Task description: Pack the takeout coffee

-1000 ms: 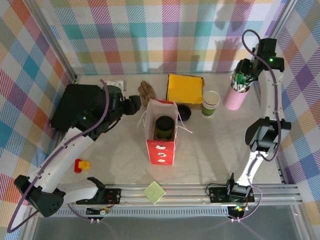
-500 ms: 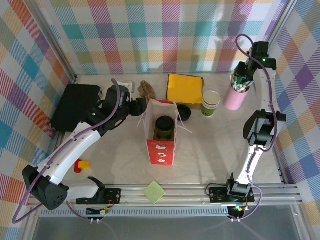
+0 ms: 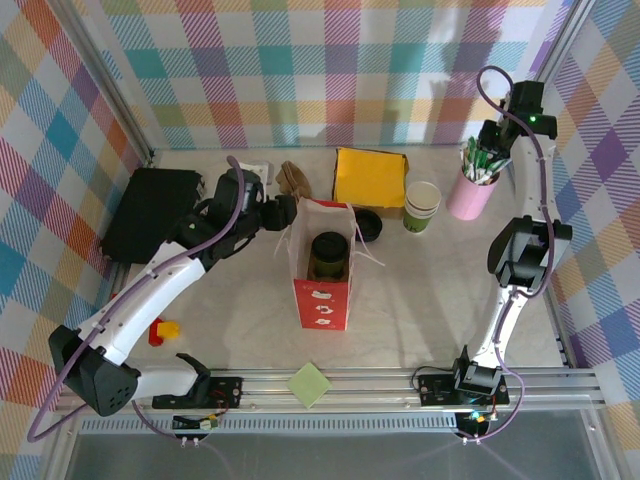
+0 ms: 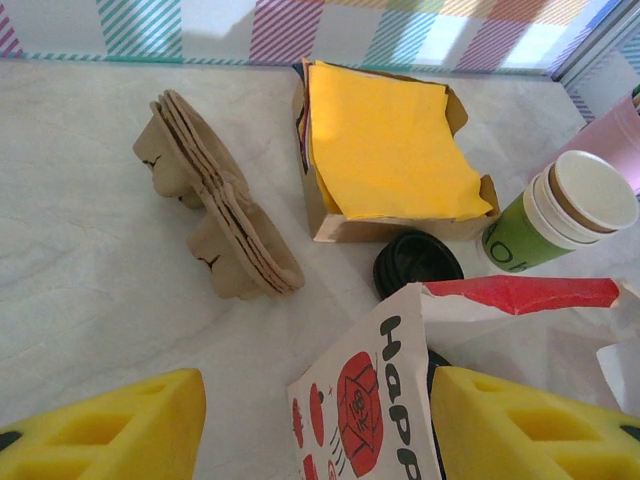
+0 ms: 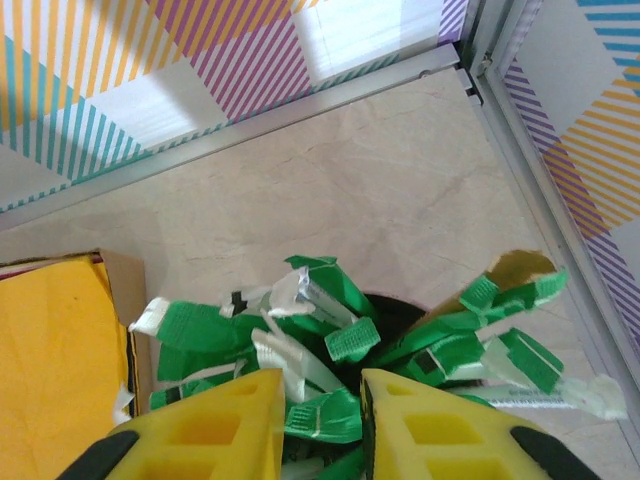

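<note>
Since the takeout coffee already stands inside the red bag, probably light and crushable, best held below its lid, the left gripper has crept in, jaws wide astride the bag's wall. The right gripper, nearly closed over the pink cup, perhaps pinches a green packet.

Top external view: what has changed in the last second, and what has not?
The left gripper moved right, closer to the red paper bag, jaws open. The right gripper shifted only slightly above the pink cup. The takeout coffee stays inside the bag; nothing else moved.
</note>
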### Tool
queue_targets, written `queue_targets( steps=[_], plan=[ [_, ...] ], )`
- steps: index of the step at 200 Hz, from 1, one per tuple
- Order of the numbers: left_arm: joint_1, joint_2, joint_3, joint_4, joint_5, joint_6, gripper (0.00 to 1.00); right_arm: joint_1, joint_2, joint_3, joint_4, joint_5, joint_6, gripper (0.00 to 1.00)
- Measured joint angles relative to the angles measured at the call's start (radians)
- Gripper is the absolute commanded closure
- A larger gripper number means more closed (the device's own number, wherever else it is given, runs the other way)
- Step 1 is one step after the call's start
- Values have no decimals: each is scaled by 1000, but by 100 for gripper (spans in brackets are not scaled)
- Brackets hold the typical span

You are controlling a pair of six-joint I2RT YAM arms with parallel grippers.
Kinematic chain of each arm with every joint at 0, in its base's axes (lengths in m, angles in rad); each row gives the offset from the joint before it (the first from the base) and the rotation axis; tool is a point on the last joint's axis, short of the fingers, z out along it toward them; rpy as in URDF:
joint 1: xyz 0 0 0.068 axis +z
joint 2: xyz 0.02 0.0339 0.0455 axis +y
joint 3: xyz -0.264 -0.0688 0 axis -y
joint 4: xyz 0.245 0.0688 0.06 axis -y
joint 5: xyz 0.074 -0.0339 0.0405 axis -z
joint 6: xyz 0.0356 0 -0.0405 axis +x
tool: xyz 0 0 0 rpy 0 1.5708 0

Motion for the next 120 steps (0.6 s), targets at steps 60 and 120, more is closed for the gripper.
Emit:
queue_targets(
  steps=[60,120],
  plan=[
    [0,20,0,-1,15,-1,40,0,24,23,0,-15,-2,84],
    [0,20,0,-2,18,-1,40,0,23,24,0,-17,-6,98]
  ],
)
